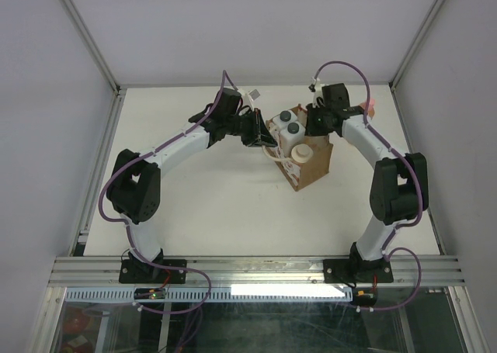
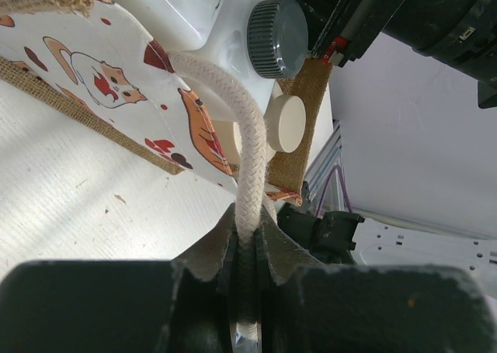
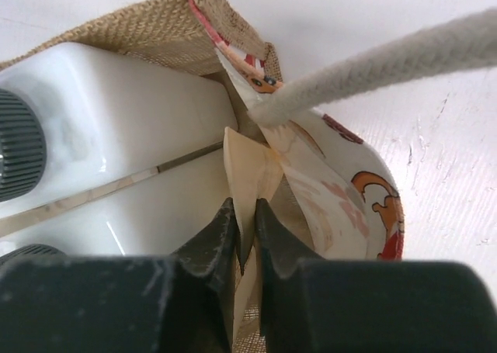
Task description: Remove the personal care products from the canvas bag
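Observation:
The canvas bag stands mid-table, brown with a pale inside. Two white squarish bottles with dark caps stick out of its top, with the cream bottle beside them. My left gripper is shut on the bag's cream rope handle, at the bag's left. My right gripper is shut on the thin end of a tan item inside the bag, at its far right. The printed side, a dark cap and the cream cap show in the left wrist view. A pink-capped item lies behind the right arm.
The white bottles fill the bag next to my right fingers. The other rope handle stretches across the right wrist view. Grey walls and aluminium posts close in the table on three sides.

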Tool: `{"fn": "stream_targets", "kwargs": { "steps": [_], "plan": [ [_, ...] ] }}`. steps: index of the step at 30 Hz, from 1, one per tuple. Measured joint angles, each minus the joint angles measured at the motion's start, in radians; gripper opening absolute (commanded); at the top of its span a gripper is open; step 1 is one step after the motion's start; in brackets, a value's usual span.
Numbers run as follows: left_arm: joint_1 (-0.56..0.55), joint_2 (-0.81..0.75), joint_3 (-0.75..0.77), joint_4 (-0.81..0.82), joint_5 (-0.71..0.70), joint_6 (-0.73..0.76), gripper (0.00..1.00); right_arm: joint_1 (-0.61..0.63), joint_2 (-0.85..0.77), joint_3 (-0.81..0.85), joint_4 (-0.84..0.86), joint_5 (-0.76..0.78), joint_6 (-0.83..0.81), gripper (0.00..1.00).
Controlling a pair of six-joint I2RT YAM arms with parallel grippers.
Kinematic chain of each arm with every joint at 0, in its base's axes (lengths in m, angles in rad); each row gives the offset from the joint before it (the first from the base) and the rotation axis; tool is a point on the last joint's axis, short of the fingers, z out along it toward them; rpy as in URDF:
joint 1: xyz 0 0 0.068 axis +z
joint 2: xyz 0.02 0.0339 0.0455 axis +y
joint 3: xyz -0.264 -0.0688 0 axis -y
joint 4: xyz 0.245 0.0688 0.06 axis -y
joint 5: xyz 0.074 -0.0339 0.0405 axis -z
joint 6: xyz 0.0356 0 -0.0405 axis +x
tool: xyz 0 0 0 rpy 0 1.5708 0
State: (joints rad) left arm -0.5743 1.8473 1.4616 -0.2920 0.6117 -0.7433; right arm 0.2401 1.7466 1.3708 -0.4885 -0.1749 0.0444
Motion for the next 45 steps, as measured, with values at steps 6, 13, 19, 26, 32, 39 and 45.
{"fn": "stream_targets", "kwargs": {
  "steps": [6, 13, 19, 26, 32, 39, 45],
  "plan": [
    [0.000, 0.000, 0.000, 0.000, 0.000, 0.000, 0.00, 0.001, -0.017, 0.013, -0.031, 0.030, 0.006, 0.00],
    [0.000, 0.000, 0.000, 0.001, 0.001, 0.000, 0.03, 0.001, -0.185, 0.023, -0.061, 0.042, 0.035, 0.00],
    [0.000, 0.000, 0.000, 0.009, 0.001, -0.001, 0.06, 0.002, -0.370, 0.036, -0.111, 0.086, 0.042, 0.00],
    [0.000, 0.000, 0.000, 0.033, 0.009, -0.004, 0.07, 0.002, -0.619, -0.007, -0.188, 0.156, 0.061, 0.00],
    [0.000, 0.000, -0.005, 0.046, 0.019, -0.005, 0.08, 0.002, -0.744, -0.057, -0.251, 0.296, 0.082, 0.00],
    [0.000, 0.000, -0.018, 0.051, 0.023, -0.005, 0.01, -0.014, -0.763, -0.138, -0.273, 0.505, 0.116, 0.00],
    [0.000, 0.000, -0.018, 0.053, 0.023, -0.006, 0.00, -0.140, -0.679, -0.226, -0.198, 0.534, 0.158, 0.00]
  ]
}}
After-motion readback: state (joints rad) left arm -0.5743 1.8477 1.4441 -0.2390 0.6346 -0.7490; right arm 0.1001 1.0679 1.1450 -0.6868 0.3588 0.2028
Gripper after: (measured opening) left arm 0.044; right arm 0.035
